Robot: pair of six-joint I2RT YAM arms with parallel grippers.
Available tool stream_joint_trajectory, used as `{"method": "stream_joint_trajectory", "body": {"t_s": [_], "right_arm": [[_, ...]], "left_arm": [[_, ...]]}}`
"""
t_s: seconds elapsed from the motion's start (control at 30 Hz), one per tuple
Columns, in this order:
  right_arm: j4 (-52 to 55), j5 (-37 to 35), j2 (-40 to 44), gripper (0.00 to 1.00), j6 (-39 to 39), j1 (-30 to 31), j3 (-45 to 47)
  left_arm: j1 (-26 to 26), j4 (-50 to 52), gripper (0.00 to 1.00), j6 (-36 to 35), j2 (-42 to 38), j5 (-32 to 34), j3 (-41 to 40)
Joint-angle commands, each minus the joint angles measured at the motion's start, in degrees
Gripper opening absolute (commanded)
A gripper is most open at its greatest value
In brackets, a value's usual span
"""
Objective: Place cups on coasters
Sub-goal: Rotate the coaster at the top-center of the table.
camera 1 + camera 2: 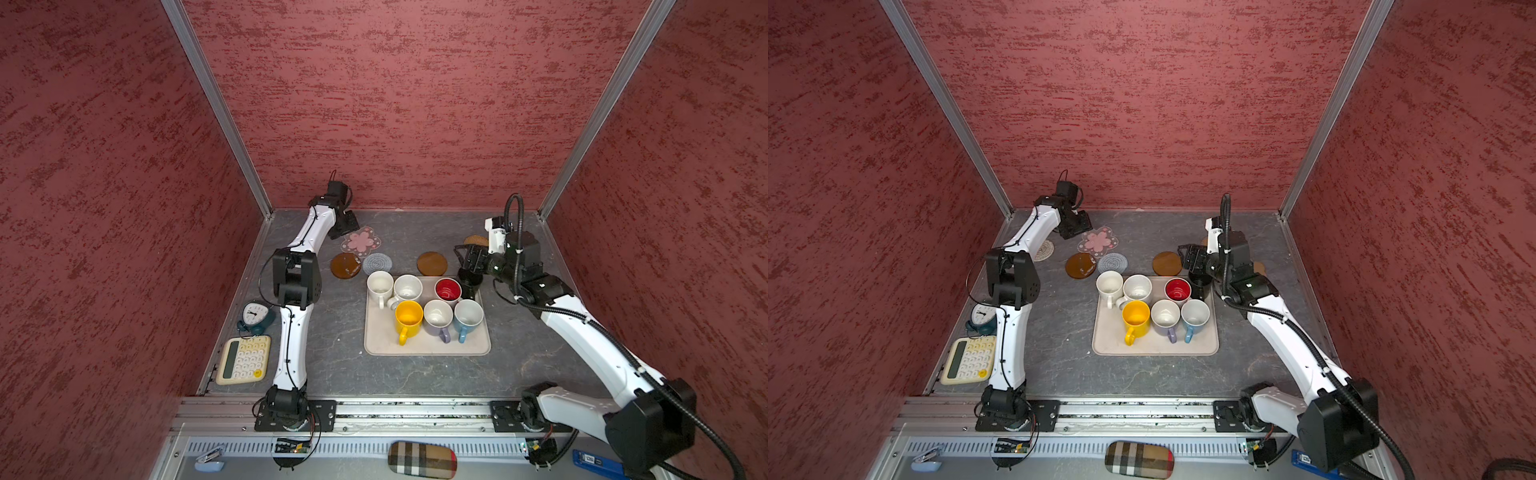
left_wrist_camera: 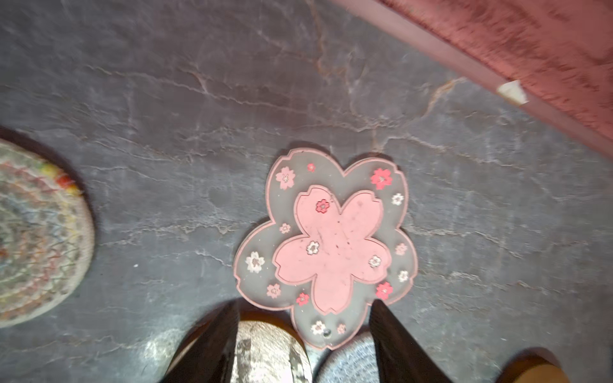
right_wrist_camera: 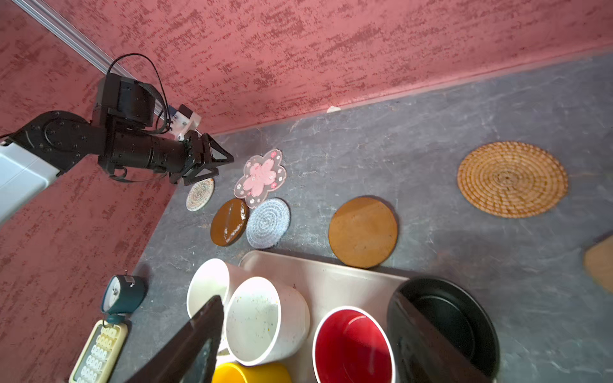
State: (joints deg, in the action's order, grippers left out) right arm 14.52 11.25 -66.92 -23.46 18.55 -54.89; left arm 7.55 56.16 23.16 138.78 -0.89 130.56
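Jaws of the left gripper (image 2: 303,306) stand spread with nothing between them, hovering by the far left edge of the pink flower coaster (image 2: 326,238) by the back wall. Touching that coaster on its near side lie a glossy dark brown disc (image 1: 345,265) and a grey woven round (image 1: 377,263). A beige woven round (image 1: 1043,250) lies apart toward the left wall.

The right gripper (image 3: 305,300) is also spread wide and pinches nothing. It hangs over the far right corner of the beige tray (image 1: 424,349), just above the black mug (image 1: 469,284).

All seven cups stand upright on the tray. In the far row are a white mug (image 1: 379,284), a second white mug (image 1: 407,286), the red-inside mug (image 1: 448,289) and the black one. In the near row are the yellow mug (image 1: 409,318), lavender mug (image 1: 437,317) and light blue mug (image 1: 468,316).

A matte brown disc (image 1: 432,263) lies just beyond the tray. The rattan round (image 3: 512,179) and the cork coaster (image 3: 600,262) lie further right. No coaster bears a cup.

By the left wall, the key markings on the calculator (image 1: 244,359) and the dial of the clock (image 1: 255,316) are too small to read.
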Motion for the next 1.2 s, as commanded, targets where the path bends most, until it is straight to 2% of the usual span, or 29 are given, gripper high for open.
{"method": "stream_joint_trajectory", "body": {"t_s": [0.0,0.27,0.67,0.97,1.17], "right_arm": [[1.56,-1.49,1.08,0.81,1.05,0.17,0.94],[-0.28,0.42,-0.21,0.84,0.40,0.18,1.14],[-2.68,1.84,-2.11,0.85,-0.95,0.18,1.29],[-3.25,2.50,-3.20,0.84,-1.18,0.15,1.25],[-3.79,2.55,-3.75,0.83,-1.32,0.17,1.23]], "left_arm": [[0.36,0.12,0.66,0.05,0.49,1.74,0.57],[0.29,-1.32,0.72,-0.12,2.16,2.21,-1.28],[-0.52,-1.78,0.72,-0.15,5.52,1.98,-1.27],[-0.43,-2.46,0.70,0.79,6.82,1.41,-1.28],[0.26,-3.03,0.64,1.25,6.81,0.91,-1.28]]}}
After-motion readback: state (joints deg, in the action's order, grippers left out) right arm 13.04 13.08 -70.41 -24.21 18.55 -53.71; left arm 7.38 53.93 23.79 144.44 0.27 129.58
